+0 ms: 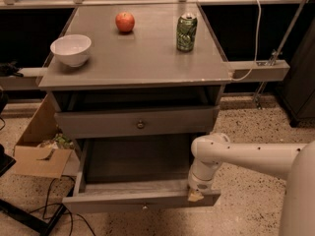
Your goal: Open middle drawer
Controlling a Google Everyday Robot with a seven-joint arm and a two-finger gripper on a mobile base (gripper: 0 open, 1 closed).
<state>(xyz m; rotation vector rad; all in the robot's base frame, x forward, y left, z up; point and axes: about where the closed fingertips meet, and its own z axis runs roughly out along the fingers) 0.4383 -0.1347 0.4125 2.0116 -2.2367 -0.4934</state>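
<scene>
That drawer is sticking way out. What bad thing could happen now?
1. The middle drawer is already far out, so more pulling might drop it off its runners.
2. The gripper is at the drawer's right front corner, not at the centre knob, so a tug may twist the drawer crooked.
3. A jolt could tip the upright can on top.

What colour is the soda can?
Green can, camera view; claw at pulled-out drawer's right front corner.

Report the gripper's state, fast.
Gripper: open or shut cannot be told; it is down at the right front corner of the pulled-out bottom grey wooden drawer, below the knobbed grey middle drawer.
</scene>
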